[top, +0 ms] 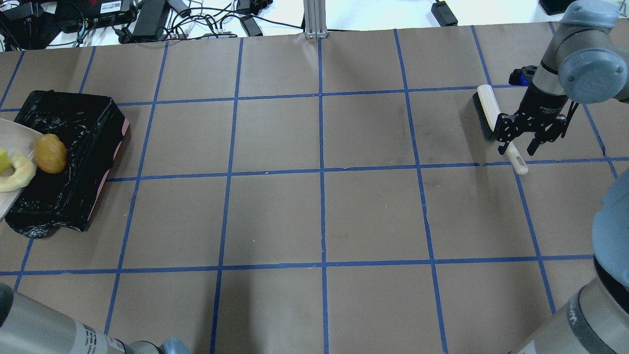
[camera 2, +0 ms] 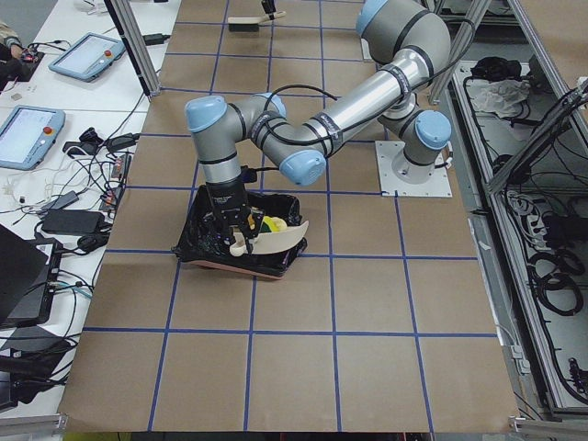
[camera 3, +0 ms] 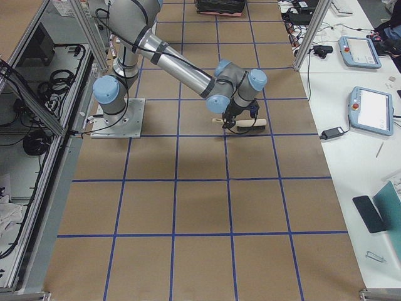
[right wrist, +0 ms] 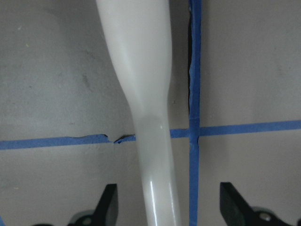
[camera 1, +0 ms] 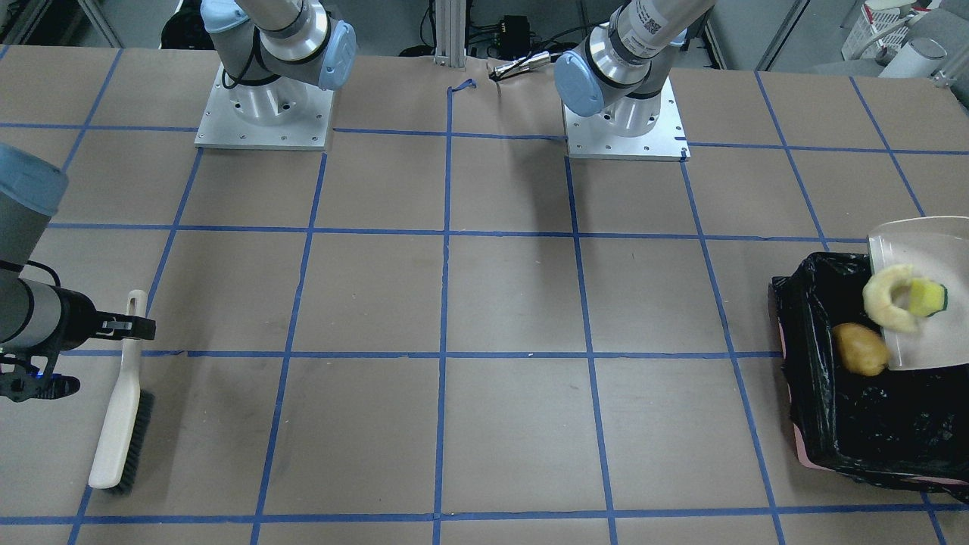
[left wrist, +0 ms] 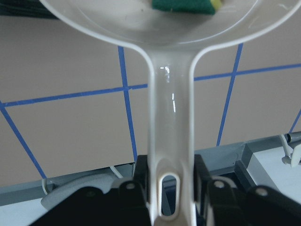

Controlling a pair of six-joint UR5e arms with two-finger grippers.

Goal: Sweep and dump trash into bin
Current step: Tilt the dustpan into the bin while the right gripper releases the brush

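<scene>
**Pan tipped over bin, brush flat on table**

Front view: the pan (camera 1: 933, 250) is tilted over the bin (camera 1: 848, 424), which stands at the table (camera 1: 515, 303) end on the robot's left. The wedge (camera 1: 884, 303) and sponge (camera 1: 927, 297) are on the pan, touching each other. The potato (camera 1: 861, 349) is at the pan's lower lip, over the black liner; can't tell if it touches the pan. The brush (camera 1: 121, 409) lies flat at the far end, with the right gripper (camera 1: 142, 327) over its handle.

Overhead: right fingers (top: 533, 146) are apart, one on each side of the brush handle.

Left side view: the left gripper (camera 2: 231, 228) holds the pan by its handle above the bin.

Right side view: the right arm is low over the brush.

Left wrist: left fingers (left wrist: 201, 172) are clamped on the pan handle. The sponge's green side shows at the top edge.

Right wrist: fingers wide apart, handle between them, touching neither.
</scene>
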